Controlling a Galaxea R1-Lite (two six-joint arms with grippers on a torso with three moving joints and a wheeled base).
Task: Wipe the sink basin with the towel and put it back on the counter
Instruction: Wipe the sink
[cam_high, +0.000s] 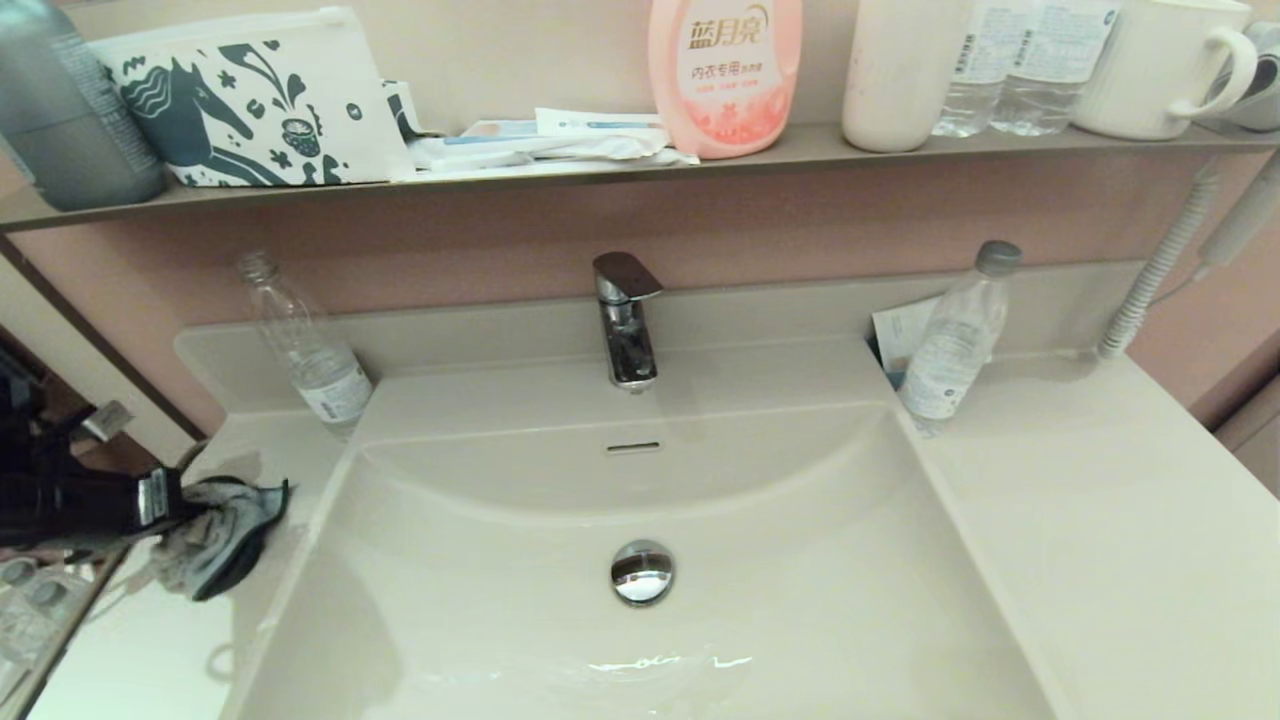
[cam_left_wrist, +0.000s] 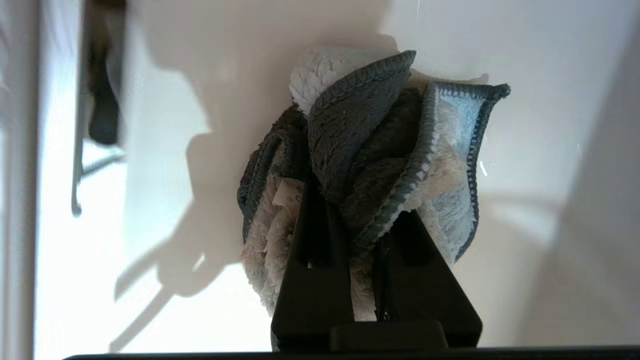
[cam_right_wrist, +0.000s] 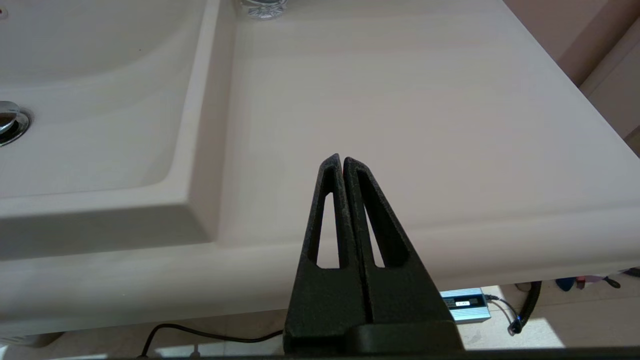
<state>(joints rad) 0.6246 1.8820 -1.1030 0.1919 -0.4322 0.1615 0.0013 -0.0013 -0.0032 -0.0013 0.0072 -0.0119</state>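
Note:
My left gripper (cam_high: 175, 505) is shut on the towel (cam_high: 222, 535), a bunched grey-white terry cloth with dark teal patches, held over the left strip of the counter (cam_high: 250, 450) beside the sink basin (cam_high: 560, 610). Seen from the left wrist, the towel (cam_left_wrist: 370, 150) bulges out between the black fingers (cam_left_wrist: 312, 250) above the glossy counter (cam_left_wrist: 200, 75). The cream basin has a chrome drain plug (cam_high: 642, 572) and an overflow slot (cam_high: 633, 447). My right gripper (cam_right_wrist: 342, 159) is shut on nothing, parked off the front edge of the right counter (cam_right_wrist: 425, 100), out of the head view.
A chrome faucet (cam_high: 625, 318) stands behind the basin. Clear plastic bottles stand at the back left (cam_high: 305, 350) and back right (cam_high: 955, 335) of the counter. The shelf (cam_high: 640, 165) above holds a horse-print pouch (cam_high: 255, 100), a pink detergent bottle (cam_high: 725, 75) and cups.

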